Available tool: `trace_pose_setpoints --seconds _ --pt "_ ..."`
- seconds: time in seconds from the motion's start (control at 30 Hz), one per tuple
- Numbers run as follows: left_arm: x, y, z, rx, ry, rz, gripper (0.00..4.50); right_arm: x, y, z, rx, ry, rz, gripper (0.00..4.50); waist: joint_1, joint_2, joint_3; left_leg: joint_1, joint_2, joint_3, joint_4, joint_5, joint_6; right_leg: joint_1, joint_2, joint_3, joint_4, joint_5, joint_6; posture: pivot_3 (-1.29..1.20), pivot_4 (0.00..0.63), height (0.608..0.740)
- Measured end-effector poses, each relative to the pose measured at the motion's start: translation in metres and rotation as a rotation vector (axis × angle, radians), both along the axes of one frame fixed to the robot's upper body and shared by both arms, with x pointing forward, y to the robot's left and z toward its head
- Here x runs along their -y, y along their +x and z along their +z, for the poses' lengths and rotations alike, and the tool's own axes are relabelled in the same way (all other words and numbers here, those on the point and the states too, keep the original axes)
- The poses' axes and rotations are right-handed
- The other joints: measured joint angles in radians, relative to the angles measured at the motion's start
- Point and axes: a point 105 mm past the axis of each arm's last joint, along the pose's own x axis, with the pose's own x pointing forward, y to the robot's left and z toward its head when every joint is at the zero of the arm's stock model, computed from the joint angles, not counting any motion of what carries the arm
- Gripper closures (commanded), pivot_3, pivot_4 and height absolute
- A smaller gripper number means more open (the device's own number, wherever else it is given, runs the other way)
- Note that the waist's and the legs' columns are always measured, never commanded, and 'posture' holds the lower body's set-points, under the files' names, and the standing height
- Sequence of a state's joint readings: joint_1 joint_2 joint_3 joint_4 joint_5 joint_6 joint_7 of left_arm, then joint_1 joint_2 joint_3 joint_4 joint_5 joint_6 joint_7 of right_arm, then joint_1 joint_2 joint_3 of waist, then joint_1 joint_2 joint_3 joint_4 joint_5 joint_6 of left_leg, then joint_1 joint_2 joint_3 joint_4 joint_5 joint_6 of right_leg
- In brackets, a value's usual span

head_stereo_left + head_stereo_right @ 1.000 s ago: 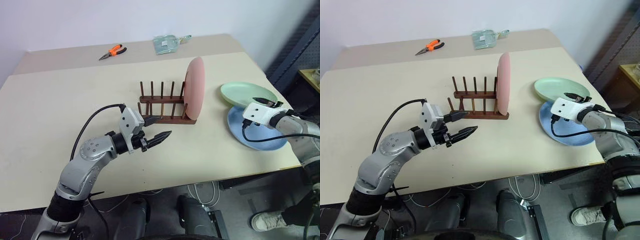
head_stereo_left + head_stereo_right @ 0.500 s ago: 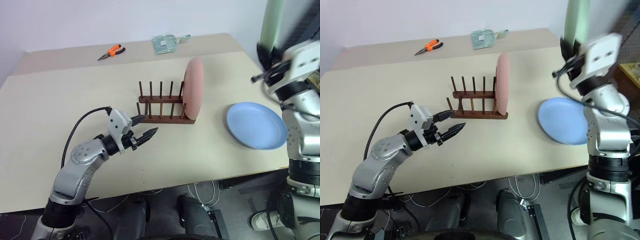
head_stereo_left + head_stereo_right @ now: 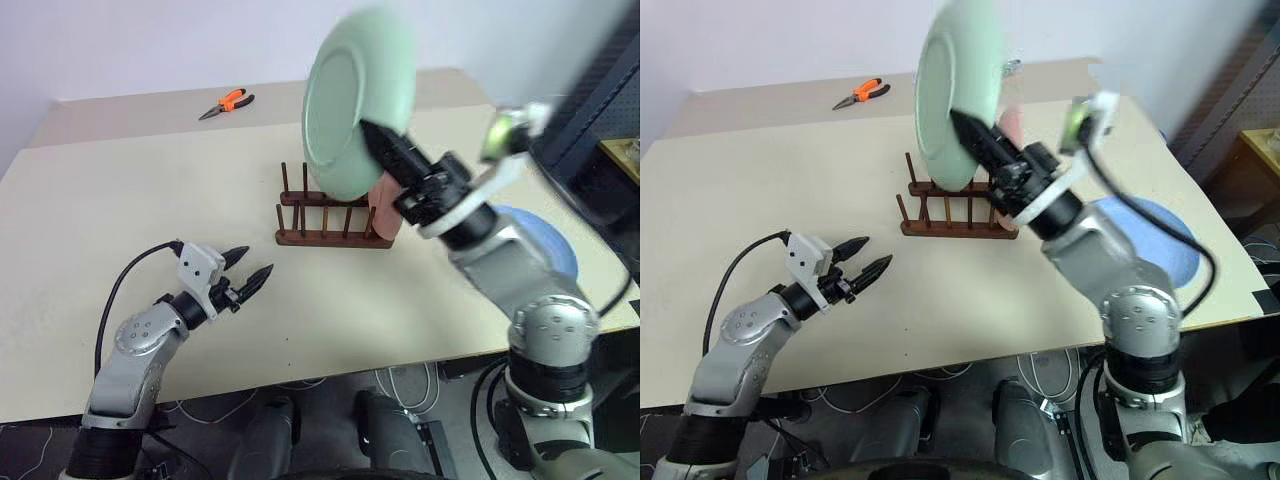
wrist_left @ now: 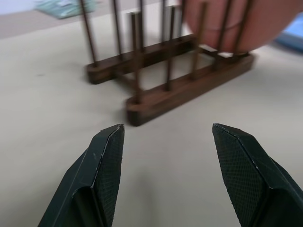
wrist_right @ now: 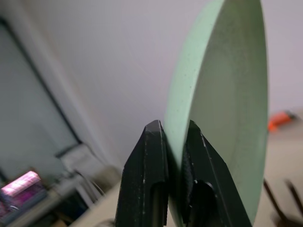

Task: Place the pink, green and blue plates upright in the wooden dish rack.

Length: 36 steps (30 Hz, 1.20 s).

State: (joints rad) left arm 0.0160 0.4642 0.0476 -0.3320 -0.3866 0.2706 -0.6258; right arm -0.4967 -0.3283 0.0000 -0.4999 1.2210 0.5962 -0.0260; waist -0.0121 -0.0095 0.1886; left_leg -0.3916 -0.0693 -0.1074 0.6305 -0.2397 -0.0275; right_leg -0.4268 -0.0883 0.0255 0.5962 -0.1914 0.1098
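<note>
Green plate (image 3: 358, 100) lifted off the blue plate (image 3: 548, 245) since a second ago and swung across to hang above the rack (image 3: 333, 215). Right claw (image 3: 375, 137) clamped on the plate's rim, both fingers (image 5: 144, 175) pressed against the edge, plate held roughly on edge with a slight tilt. Left claw (image 3: 245, 272) drawn back toward the near left of the table (image 3: 120, 190), now well apart from the rack, fingers (image 4: 106, 165) part open and holding nothing.

Meaning for the task: one plate racked, a second on its way, a third waiting. Pink plate (image 3: 383, 200) standing upright at the right end of the rack. Blue plate lying flat on the table to the right, untouched. Next step, by judgement: lower the green plate between free pegs to the left of the pink one, edge first, keeping clear of it.

Hard to make out: most of the pink plate and much of the blue plate covered by the right arm and the green plate. Exact slot beneath the green plate not readable. Green plate blurred. Orange pliers (image 3: 227, 102) at the far edge, apart from everything else.
</note>
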Motion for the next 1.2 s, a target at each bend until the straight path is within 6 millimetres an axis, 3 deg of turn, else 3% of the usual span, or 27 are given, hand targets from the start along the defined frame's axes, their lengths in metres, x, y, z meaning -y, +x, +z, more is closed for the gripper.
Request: trace_pose_setpoints --seconds 0.17,0.4,0.5,0.67,0.87,0.97,1.1,1.17,1.2 --pt "0.008 -0.008 0.0 -0.023 -0.01 -0.033 1.47 0.003 0.018 -0.012 -0.021 -0.077 -0.114 4.48 -0.001 0.0 0.0 0.0 0.0 0.0 0.0 0.0 0.0 0.0 0.0 0.0 0.0 0.0 0.0 0.0 0.15 0.739" --pt "0.011 -0.008 0.001 -0.027 -0.01 -0.039 1.47 0.001 0.023 -0.016 -0.014 -0.133 -0.153 4.48 -0.002 0.0 0.0 0.0 0.0 0.0 0.0 0.0 0.0 0.0 0.001 0.0 0.0 0.0 0.0 0.0 0.15 0.739" --pt "0.013 -0.007 0.001 -0.033 -0.009 -0.045 1.47 -0.001 0.025 -0.023 -0.044 -0.161 -0.145 3.44 -0.002 0.0 0.0 0.0 0.0 0.0 0.0 0.0 0.0 0.0 0.001 0.0 0.0 0.0 0.0 0.0 0.15 0.739" --pt "0.015 -0.007 0.001 -0.031 -0.01 -0.052 1.47 -0.001 0.03 -0.025 -0.032 -0.212 -0.171 0.91 -0.002 0.0 0.0 0.0 0.0 0.0 0.0 0.0 0.0 0.0 0.001 0.0 0.0 0.0 0.0 0.0 0.15 0.739" --pt "0.02 -0.007 0.003 -0.027 -0.018 -0.069 1.47 0.007 0.029 -0.011 0.138 -0.368 -0.217 0.91 -0.001 0.0 0.0 0.0 0.0 0.001 0.0 0.0 0.0 0.0 0.0 0.0 0.0 0.0 0.0 0.0 0.15 0.739" --pt "0.023 -0.007 0.002 -0.028 -0.019 -0.08 1.47 0.025 0.02 0.014 0.292 -0.424 -0.234 0.91 0.002 0.0 0.0 -0.001 -0.001 0.001 0.0 0.0 0.0 0.0 0.0 -0.001 0.0 0.0 0.001 0.0 0.15 0.739" --pt "0.029 -0.006 0.003 -0.026 -0.017 -0.112 1.47 0.09 0.011 0.048 0.384 -0.433 -0.38 0.91 0.005 -0.001 0.0 -0.001 -0.001 0.003 0.001 0.0 0.0 0.001 0.0 -0.001 -0.002 -0.001 0.001 0.0 0.15 0.739" --pt "0.035 -0.007 0.004 -0.023 -0.013 -0.147 1.47 0.126 0.011 0.036 0.316 -0.49 -0.462 0.91 0.009 -0.002 -0.001 -0.001 -0.001 0.003 0.0 0.0 0.001 0.002 0.0 -0.002 -0.002 -0.001 0.001 0.0 0.15 0.739" --pt "0.038 -0.008 0.004 -0.023 -0.012 -0.165 1.47 0.142 0.013 0.019 0.244 -0.551 -0.495 0.91 0.01 -0.002 -0.001 0.0 -0.001 0.004 0.0 0.0 0.001 0.002 0.0 -0.001 -0.002 -0.001 0.001 0.0 0.15 0.739"
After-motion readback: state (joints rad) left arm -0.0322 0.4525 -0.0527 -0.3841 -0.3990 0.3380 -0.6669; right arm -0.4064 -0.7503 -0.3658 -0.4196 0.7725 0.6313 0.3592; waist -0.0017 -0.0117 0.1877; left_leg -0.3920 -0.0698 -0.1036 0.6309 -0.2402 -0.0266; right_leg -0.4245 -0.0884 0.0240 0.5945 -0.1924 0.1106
